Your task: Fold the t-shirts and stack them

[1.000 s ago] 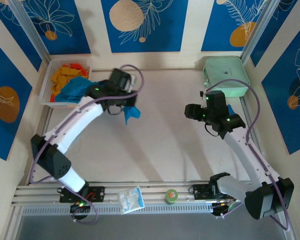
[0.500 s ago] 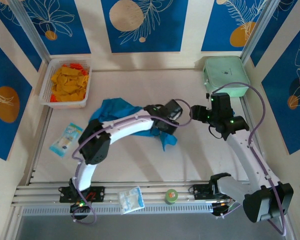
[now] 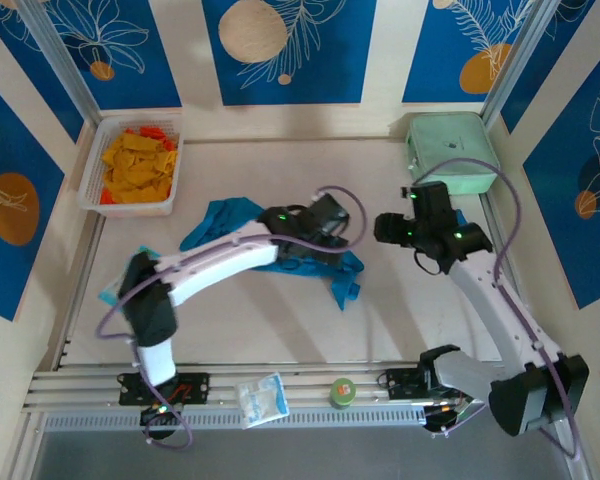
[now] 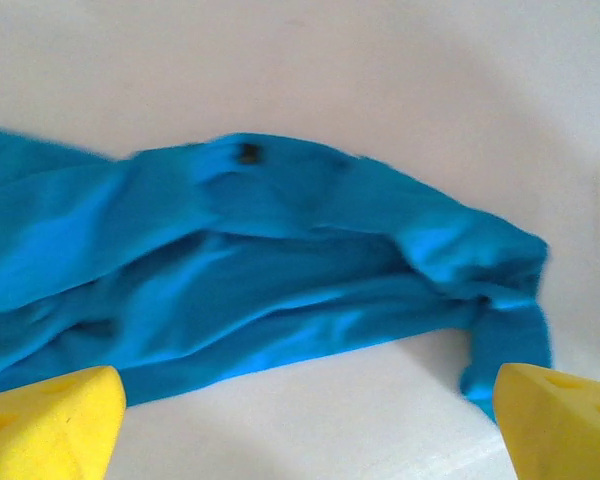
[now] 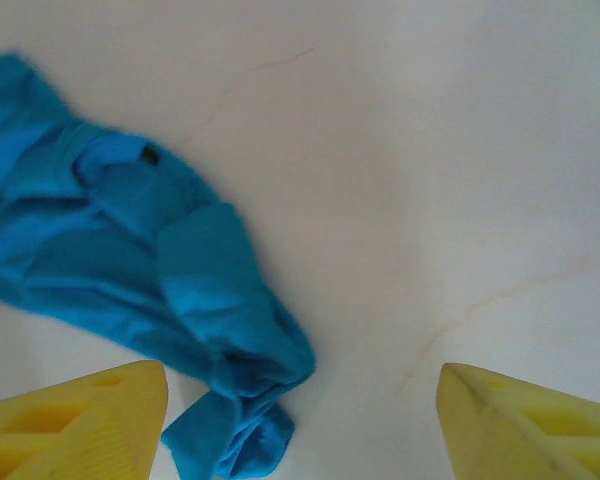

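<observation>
T-shirt (image 3: 228, 216), teal-blue, lies crumpled and unfolded on the white table (image 3: 280, 330); it runs from left of centre toward the right, and one twisted end trails toward the near edge. Left gripper (image 3: 315, 242) hangs over the shirt's middle, yellow fingers (image 4: 50, 425) spread wide with nothing clamped between them and the cloth just beyond the tips. The right gripper (image 3: 385, 228) sits just right of the shirt's end, its jaws likewise wide apart over bare table and holding nothing. White basket (image 3: 130, 209) of orange cloth at far left corner, mint-green case (image 3: 450, 150) at far right.
</observation>
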Motion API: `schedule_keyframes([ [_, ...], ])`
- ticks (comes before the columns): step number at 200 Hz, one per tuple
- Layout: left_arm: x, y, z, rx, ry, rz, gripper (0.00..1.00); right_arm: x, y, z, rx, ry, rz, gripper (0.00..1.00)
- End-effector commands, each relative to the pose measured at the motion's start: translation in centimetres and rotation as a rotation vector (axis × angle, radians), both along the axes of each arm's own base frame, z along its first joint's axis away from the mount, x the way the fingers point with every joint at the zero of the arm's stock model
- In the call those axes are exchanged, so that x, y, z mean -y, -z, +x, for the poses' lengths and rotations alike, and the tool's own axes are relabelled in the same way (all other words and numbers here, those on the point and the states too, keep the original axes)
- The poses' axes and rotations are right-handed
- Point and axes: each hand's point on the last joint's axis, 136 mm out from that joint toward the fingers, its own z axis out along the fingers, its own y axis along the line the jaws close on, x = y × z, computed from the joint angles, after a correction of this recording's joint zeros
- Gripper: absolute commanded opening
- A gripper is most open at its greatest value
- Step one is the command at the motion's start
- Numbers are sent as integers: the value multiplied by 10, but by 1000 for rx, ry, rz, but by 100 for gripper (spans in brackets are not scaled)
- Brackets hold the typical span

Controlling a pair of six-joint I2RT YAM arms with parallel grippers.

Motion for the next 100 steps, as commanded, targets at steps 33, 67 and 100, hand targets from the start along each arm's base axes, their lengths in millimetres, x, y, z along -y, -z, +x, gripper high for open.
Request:
schedule_keyframes([
  [33,-161,51,-19,-182,-427,-95,87,-142,49,31,134,-671,-496,72],
  [67,-190,87,-20,-236,-526,-192,81,-186,88,70,192,-852,-698,70],
  [100,-204,116,-10,-258,-593,-250,77,-215,109,90,202,-934,-737,65],
])
